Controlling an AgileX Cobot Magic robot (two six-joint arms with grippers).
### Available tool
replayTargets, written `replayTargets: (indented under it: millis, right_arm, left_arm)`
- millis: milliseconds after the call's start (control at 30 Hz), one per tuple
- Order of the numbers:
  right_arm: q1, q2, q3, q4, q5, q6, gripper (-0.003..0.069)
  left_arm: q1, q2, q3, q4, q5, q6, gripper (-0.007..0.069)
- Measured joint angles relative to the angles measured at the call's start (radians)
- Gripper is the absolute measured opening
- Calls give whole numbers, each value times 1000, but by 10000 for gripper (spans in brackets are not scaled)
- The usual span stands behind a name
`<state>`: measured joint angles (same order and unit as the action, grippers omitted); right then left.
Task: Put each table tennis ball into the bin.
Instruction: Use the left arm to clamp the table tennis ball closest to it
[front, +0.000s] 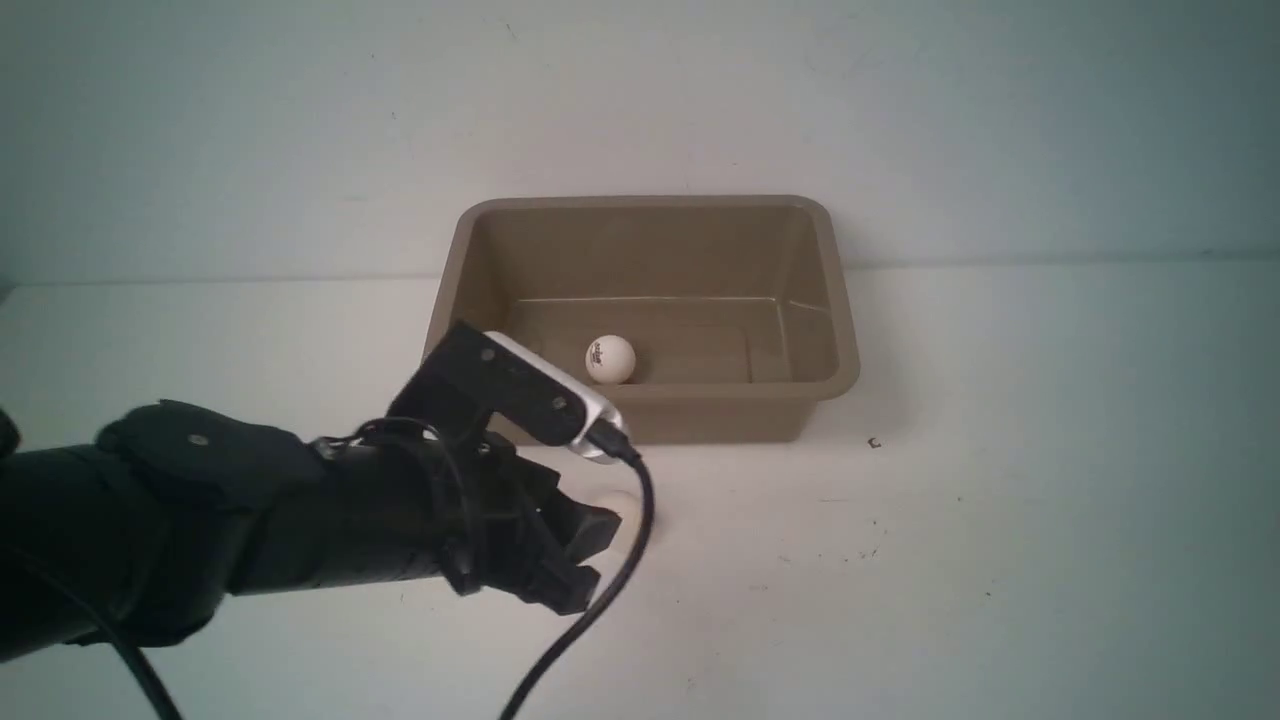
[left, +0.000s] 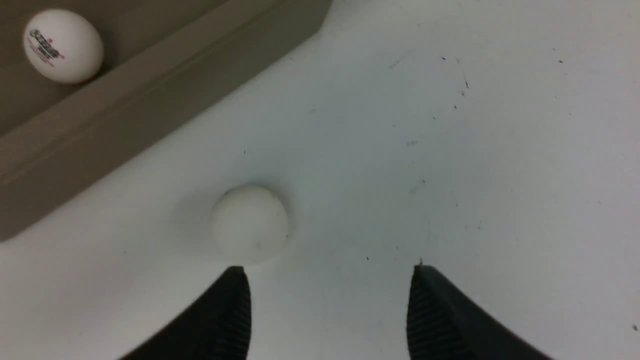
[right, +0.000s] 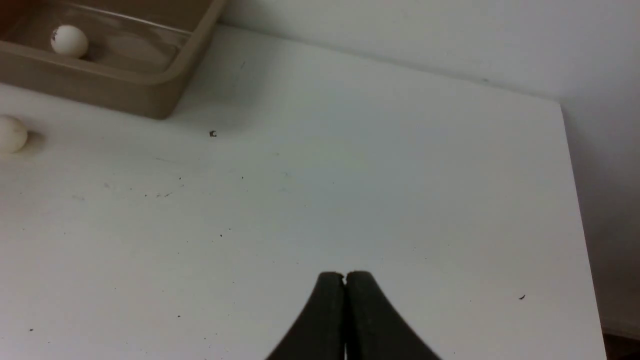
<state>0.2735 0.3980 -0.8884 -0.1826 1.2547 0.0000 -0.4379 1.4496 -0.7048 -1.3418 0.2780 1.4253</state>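
white table (front: 1000, 520): bin (front: 720, 415), seemingly plain ball (left: 249, 225)

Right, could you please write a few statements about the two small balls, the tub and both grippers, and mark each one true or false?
1. The off-white logo-printed ball lies inside the taupe rectangular plastic bin. True.
2. The plain off-white ball is in the bin too. False: it rests on the white table, outside the bin's near wall.
3. The left gripper is shut on the plain ball. False: its jaws stand open, and the ball lies just beyond one fingertip, ungripped.
4. The right gripper is shut and holds nothing. True.
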Motion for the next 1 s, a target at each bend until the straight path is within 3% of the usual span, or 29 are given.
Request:
replayTargets:
  millis: [100,267,600,1000]
  right_arm:
    - [0,0,0,0,0,0,-18]
    - [0,0,0,8,0,0,-18]
    - [0,0,0,38,5,-23,-18]
    - [0,0,0,56,5,-25,-18]
  left_arm:
    - [-82,51,-38,-22,-107,-90,386]
    - [-98,125,-75,-27,-111,-147,386]
    - [-101,189,-105,-39,-231,-163,386]
    - [-101,282,-162,-63,-236,-162,386]
